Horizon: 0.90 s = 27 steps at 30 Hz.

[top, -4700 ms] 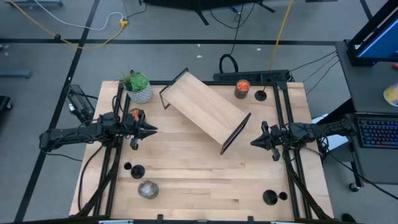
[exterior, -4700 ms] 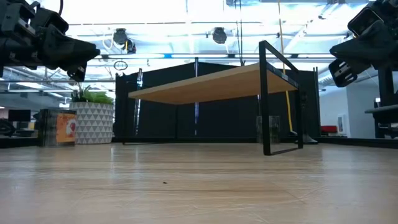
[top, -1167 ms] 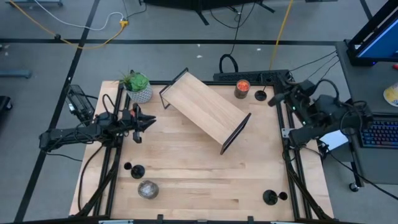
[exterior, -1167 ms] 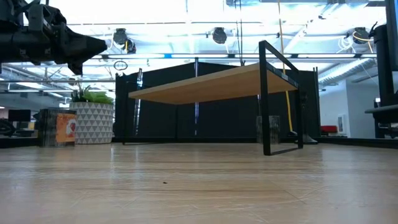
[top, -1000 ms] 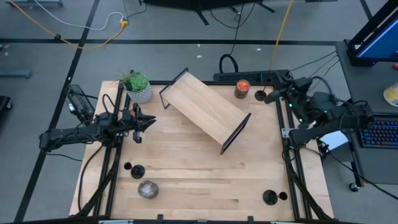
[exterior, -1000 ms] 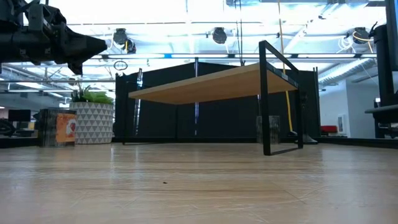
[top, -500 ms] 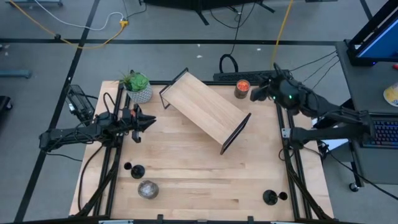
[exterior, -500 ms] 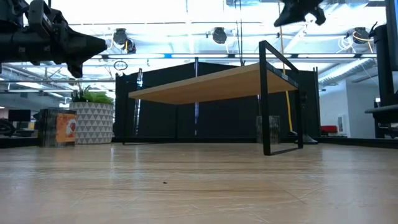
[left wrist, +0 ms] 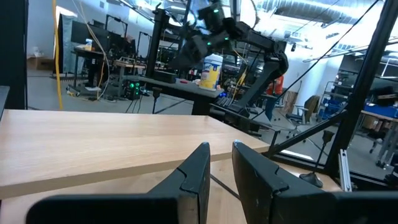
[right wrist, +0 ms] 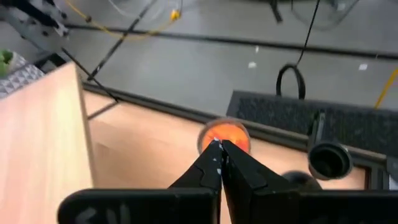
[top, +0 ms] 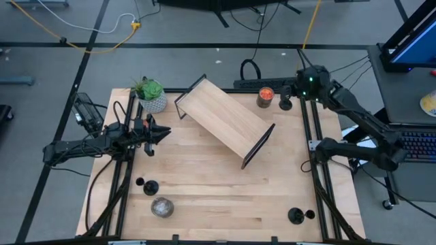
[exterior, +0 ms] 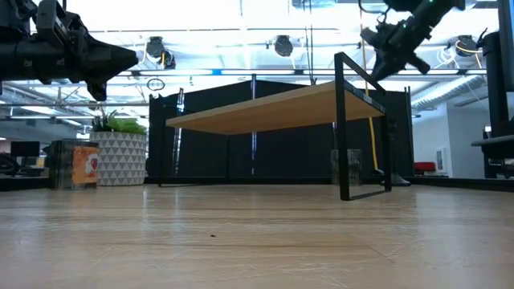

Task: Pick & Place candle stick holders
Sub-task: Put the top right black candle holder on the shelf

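Your right gripper hangs over the table's far right corner with its fingers pressed together, holding nothing. The nearest candle holder stands upright just beside it, toward six o'clock in the high view, with the orange candle jar at nine o'clock of the holder. In the right wrist view its cup sits off to one side of the closed tips, so you must spread them first. Your left gripper waits at the table's left, nearly closed and empty; two more holders stand near the front edge.

Shelf blocks table centre; near half open.
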Each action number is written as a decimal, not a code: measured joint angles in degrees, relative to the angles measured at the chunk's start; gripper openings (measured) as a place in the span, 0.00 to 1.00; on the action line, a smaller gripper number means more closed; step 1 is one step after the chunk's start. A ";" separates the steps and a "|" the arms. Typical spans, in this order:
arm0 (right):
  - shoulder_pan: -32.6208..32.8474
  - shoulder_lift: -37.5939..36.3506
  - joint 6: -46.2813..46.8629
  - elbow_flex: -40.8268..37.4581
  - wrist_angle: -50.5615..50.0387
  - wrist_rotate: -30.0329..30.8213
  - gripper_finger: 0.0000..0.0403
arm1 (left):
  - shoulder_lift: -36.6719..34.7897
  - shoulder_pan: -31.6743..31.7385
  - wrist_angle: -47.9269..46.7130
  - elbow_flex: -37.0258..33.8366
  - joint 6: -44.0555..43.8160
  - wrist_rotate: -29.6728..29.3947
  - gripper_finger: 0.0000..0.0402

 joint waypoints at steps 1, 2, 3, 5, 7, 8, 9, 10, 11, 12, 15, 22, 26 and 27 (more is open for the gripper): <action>-1.85 0.60 -0.51 0.00 -0.23 -2.21 0.00 | 0.00 0.00 0.01 0.00 0.11 -0.01 0.18; -3.63 1.26 -1.13 0.00 -0.53 -3.69 0.00 | 0.00 0.00 0.00 0.00 0.18 -0.01 0.18; -5.34 1.93 -1.42 0.00 -0.77 -5.43 0.00 | 0.00 0.00 0.00 0.00 0.26 -0.01 0.18; -8.44 3.22 -2.26 0.00 -1.09 -7.86 0.00 | 0.00 0.00 0.00 0.00 0.29 -0.01 0.18; -10.95 4.18 -3.15 0.00 -1.27 -8.89 0.00 | 0.00 0.00 0.00 0.00 0.29 -0.01 0.18; -11.93 4.52 -3.44 0.00 -1.20 -9.30 0.00 | 0.00 0.00 0.00 0.00 0.29 -0.01 0.18; -12.77 4.71 -3.55 0.00 -1.19 -9.36 0.00 | 0.00 0.00 0.00 0.00 0.29 -0.01 0.18; -13.42 4.74 -3.62 0.00 -1.21 -9.36 0.00 | 0.00 0.00 0.00 0.00 0.29 -0.01 0.18; -13.92 4.70 -3.62 0.00 -1.05 -9.44 0.00 | 0.00 0.00 0.00 0.00 0.29 -0.01 0.18; -14.22 4.55 -3.64 0.00 -0.79 -9.47 0.00 | 0.00 0.00 0.00 0.00 0.29 -0.01 0.18; -14.36 3.86 -4.59 0.01 -0.54 -9.49 0.00 | 0.00 0.00 0.00 0.00 0.29 -0.04 0.18; -14.37 3.77 -11.13 0.04 -0.86 -11.30 0.00 | 0.00 0.00 0.00 0.00 0.29 -0.19 0.18; -14.90 3.77 -11.73 0.04 -0.03 -10.82 0.00 | 0.00 0.00 0.00 0.00 1.56 -0.21 0.18; -15.27 3.77 -11.25 0.04 -0.09 -10.90 0.00 | 0.00 0.00 0.00 0.00 1.89 -0.21 0.18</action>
